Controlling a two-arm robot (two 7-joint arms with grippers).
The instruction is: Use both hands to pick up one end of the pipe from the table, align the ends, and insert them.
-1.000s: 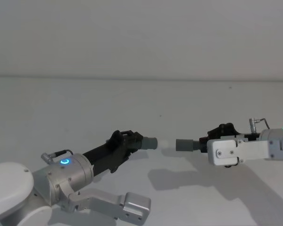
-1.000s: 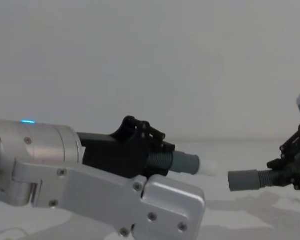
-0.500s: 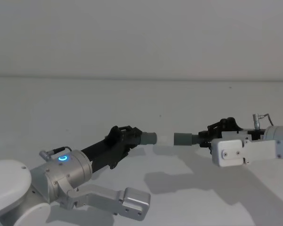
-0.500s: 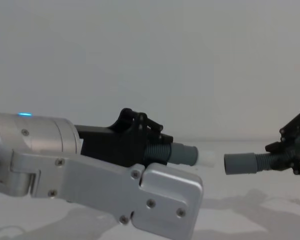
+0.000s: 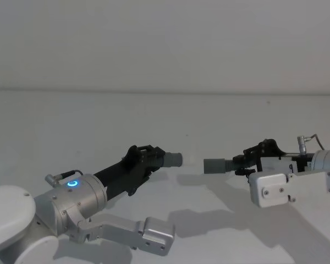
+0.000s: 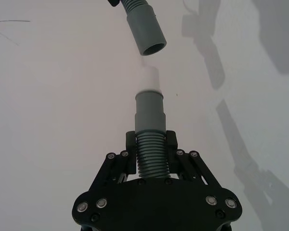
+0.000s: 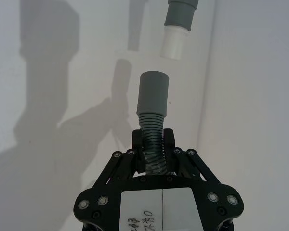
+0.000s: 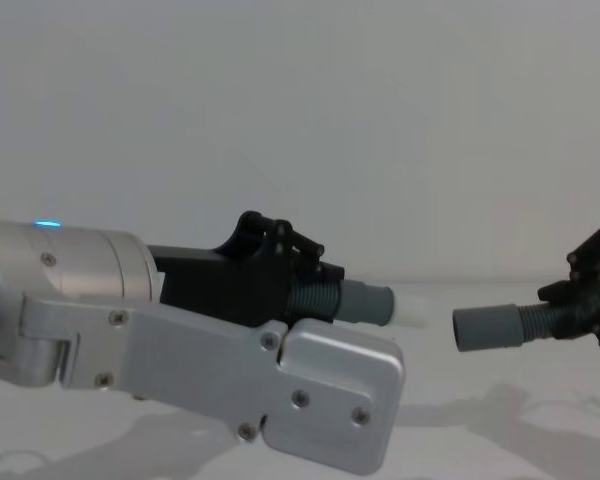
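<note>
Both arms reach inward above the plain white table (image 5: 154, 115), each holding a dark grey ribbed plastic hose piece off the surface. The left black two-finger gripper (image 5: 144, 160), on the silver-grey arm with a glowing blue ring light (image 5: 73, 184), angles forward and to the right; its jaws pinch the ribbed body of the left hose piece (image 6: 151, 156), whose smooth grey cuff (image 5: 173, 159) ends in a white tip (image 6: 150, 79). The right black gripper (image 5: 252, 160) points leftward, nearly level, jaws clamped on the right hose piece (image 7: 153, 147). Its open-mouthed grey cuff (image 5: 213, 165) faces the left cuff across a gap, roughly in line, not touching.
</note>
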